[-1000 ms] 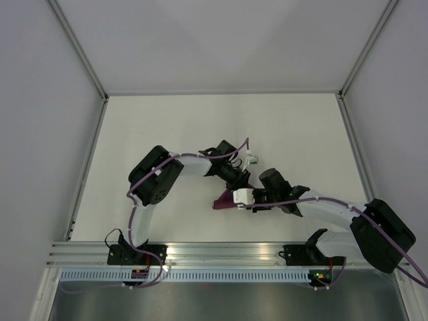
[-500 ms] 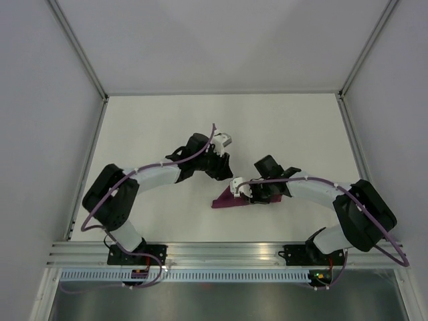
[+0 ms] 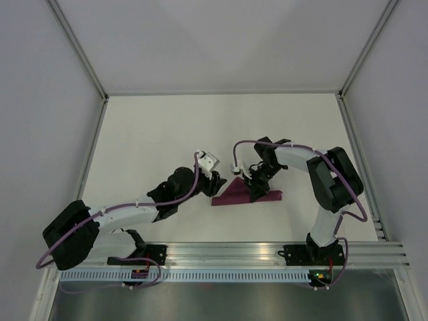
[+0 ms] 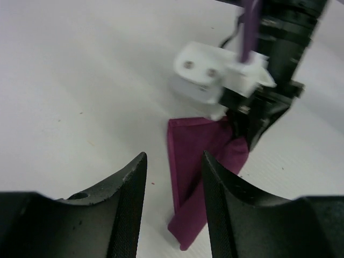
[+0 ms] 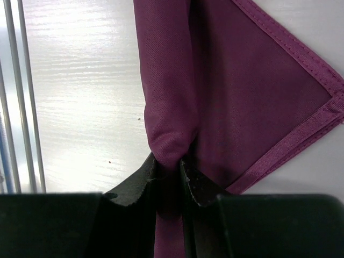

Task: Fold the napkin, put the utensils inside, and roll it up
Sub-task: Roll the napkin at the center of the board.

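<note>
— Where is the napkin [image 3: 231,196]?
— It lies on the tabletop [image 3: 167,127] toward the near edge, between the two arms. It is folded into a narrow purple strip, with one hemmed corner spread flat.
— And the right claw [image 5: 167,164]?
— It is squeezed narrow on a bunched fold of the cloth.
— The left claw [image 4: 173,159]?
— Its jaws stand part open with nothing between them, just beside the napkin's left end.
</note>
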Robot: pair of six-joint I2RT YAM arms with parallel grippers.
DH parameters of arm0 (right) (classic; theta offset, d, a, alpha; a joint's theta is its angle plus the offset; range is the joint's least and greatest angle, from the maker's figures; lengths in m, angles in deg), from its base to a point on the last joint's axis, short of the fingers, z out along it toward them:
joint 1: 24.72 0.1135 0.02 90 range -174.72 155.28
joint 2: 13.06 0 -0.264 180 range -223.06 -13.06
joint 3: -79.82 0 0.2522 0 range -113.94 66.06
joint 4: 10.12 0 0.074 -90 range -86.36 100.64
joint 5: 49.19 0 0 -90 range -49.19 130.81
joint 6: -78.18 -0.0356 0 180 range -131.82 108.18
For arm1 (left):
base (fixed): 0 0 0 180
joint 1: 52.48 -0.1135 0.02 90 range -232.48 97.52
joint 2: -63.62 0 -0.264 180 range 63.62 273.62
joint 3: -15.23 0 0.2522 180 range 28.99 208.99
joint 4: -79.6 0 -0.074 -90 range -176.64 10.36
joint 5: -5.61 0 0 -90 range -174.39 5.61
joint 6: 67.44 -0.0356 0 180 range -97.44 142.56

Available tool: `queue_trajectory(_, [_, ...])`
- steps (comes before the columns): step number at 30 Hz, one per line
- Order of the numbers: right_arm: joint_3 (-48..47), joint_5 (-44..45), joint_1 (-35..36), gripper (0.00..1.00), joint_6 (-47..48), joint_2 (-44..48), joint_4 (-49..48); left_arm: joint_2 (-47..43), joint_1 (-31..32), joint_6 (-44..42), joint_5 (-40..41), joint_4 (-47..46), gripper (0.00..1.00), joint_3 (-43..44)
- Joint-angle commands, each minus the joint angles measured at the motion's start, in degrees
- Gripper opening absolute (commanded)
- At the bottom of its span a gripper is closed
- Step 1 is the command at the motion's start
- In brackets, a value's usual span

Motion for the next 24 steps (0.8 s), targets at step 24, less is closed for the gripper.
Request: queue_trajectory(24, [-10.41,7.28,-3.59,0.11,1.91,-17.74,10.35,33.20,23.29,-36.60,18.47,-4.30,0.66,15.56])
